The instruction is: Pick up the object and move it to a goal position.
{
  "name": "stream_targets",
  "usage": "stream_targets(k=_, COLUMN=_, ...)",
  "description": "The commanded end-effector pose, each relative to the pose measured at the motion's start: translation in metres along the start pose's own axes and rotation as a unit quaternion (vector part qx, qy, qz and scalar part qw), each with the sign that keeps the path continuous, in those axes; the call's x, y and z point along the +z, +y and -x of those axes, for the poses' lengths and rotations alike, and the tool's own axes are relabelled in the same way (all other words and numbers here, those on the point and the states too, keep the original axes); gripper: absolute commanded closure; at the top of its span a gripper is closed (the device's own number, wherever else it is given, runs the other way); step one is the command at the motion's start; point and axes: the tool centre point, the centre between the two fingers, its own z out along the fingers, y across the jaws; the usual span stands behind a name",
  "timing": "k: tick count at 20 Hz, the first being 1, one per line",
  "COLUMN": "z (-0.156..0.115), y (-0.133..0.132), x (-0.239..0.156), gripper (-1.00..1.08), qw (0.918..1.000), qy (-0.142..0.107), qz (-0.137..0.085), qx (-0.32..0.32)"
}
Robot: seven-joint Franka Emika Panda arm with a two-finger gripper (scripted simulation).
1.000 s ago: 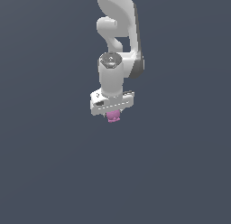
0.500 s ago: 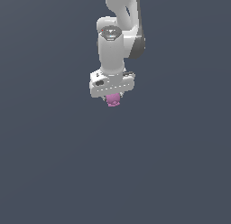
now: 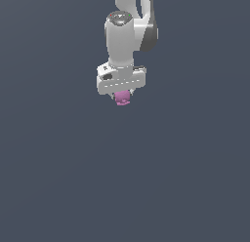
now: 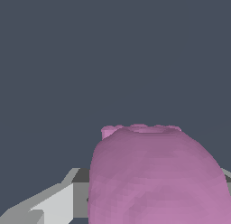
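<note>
The object [image 3: 122, 98] is a small pink-purple lump hanging just under the white gripper [image 3: 122, 95], which is shut on it. Only the lump's lower part shows below the wide white hand in the exterior view; the fingertips show a little on either side of the lump. In the wrist view the object [image 4: 158, 175] fills the near part of the picture as a big matte pink mass, with a grey-white finger [image 4: 54, 203] showing beside it. The arm hangs straight down, well above the plain grey ground.
A flat dark grey-blue surface [image 3: 122, 187] fills both views. No other objects, walls or edges show.
The arm with the pink lump has risen in the exterior view. The grip stays the same.
</note>
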Motion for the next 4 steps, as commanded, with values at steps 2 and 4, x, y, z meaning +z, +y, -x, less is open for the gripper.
stream_targets(k=2, z=0.0042, y=-0.0013, x=-0.0047, gripper=1.08, qw=1.0, qy=0.0, qz=0.0, qx=0.0)
stream_targets(k=4, z=0.0047, y=-0.0014, x=-0.0054, gripper=1.08, qw=1.0, qy=0.0, qz=0.0, qx=0.0)
